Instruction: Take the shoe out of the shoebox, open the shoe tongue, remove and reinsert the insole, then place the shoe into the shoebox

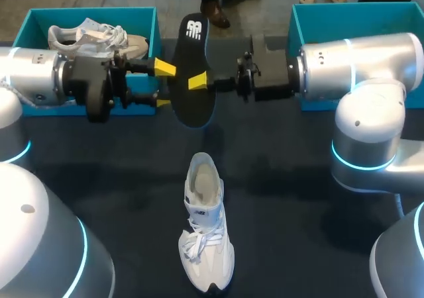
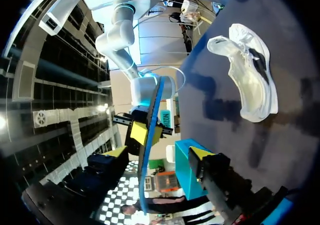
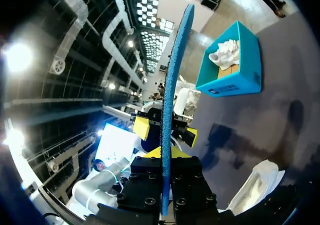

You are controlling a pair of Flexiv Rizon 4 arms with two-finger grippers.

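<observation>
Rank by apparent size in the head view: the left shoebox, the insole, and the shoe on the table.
1. left shoebox
2. shoe on the table
3. insole
The last two look close; the insole is raised nearer the camera, so that order is unsure.

White logo (image 1: 193, 28) coming up on the heel end of the black insole (image 1: 191, 86) in the head view. It's a stacked emblem, no plain words or nos. beside it. Over to the right wrist view: teal shoebox (image 3: 245, 80), dark label (image 3: 220, 90) on its outer side wall, print way too small to read. Down on the table (image 1: 298, 232), the shoe (image 1: 215, 251) has a small dark patch (image 1: 199, 213) just above the laces (image 1: 197, 240), poss. a tag, lettering can't be made out. Left wrist view, same shoe: dark marks on the upper, nothing legible there either.
</observation>
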